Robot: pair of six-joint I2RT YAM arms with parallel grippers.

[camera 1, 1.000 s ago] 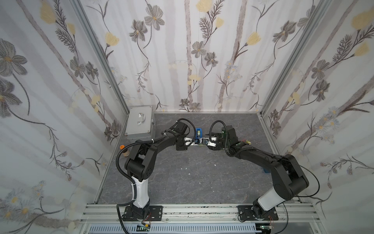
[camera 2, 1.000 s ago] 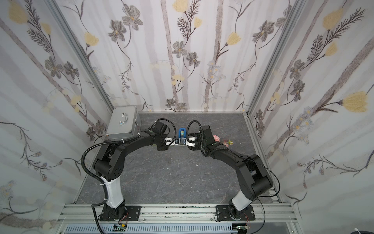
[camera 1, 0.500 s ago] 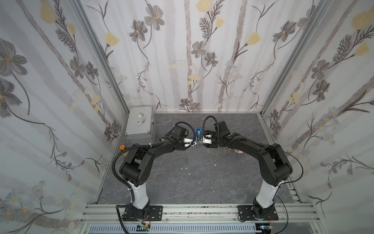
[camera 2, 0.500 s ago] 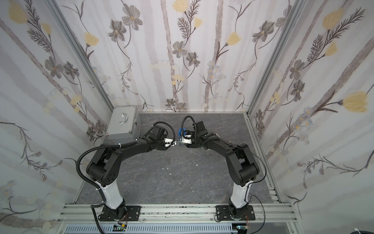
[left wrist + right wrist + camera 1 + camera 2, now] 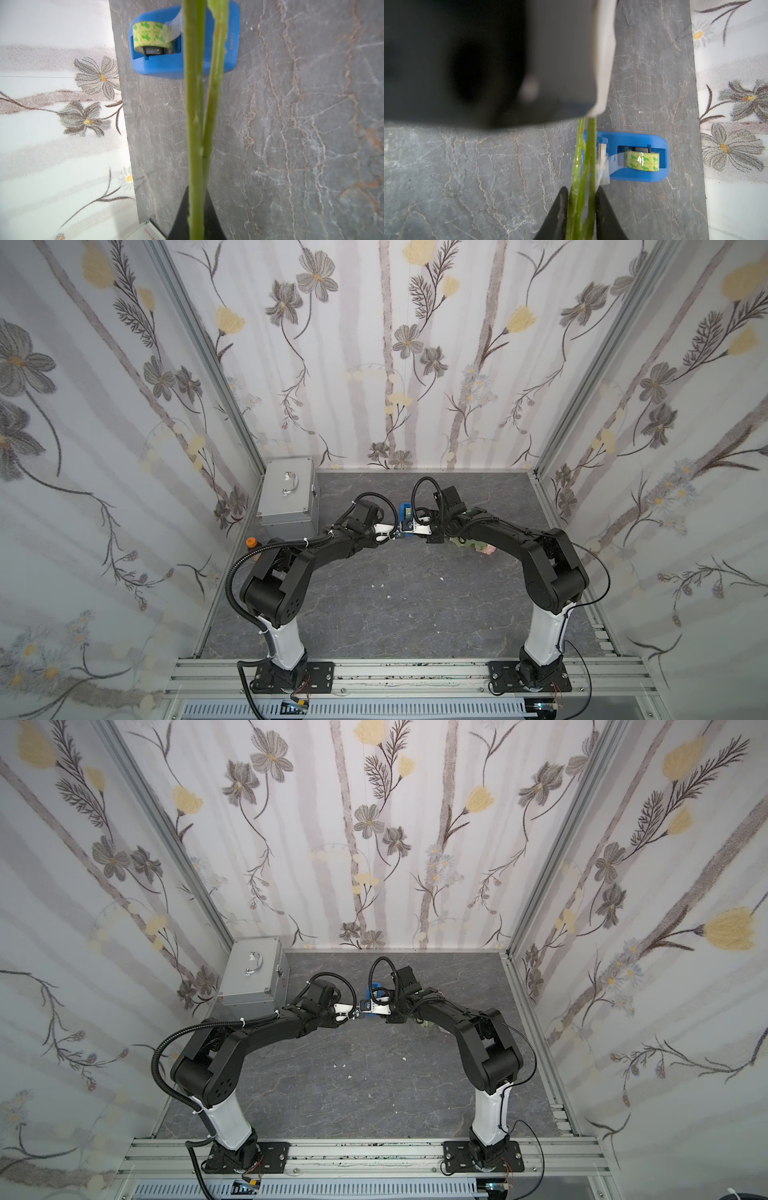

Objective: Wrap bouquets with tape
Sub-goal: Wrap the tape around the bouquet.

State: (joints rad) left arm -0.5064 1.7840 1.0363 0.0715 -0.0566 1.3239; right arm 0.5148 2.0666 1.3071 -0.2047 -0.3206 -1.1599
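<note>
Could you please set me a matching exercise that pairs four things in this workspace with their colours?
Things:
1. tape dispenser
2. bouquet stems
3. metal case
4. bottle cap

Colours:
a. orange
b. blue
c. silver
d. green

Pairs: 1-b, 2-d, 3-c, 4-a

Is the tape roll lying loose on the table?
No, the tape roll sits inside the blue dispenser.
</note>
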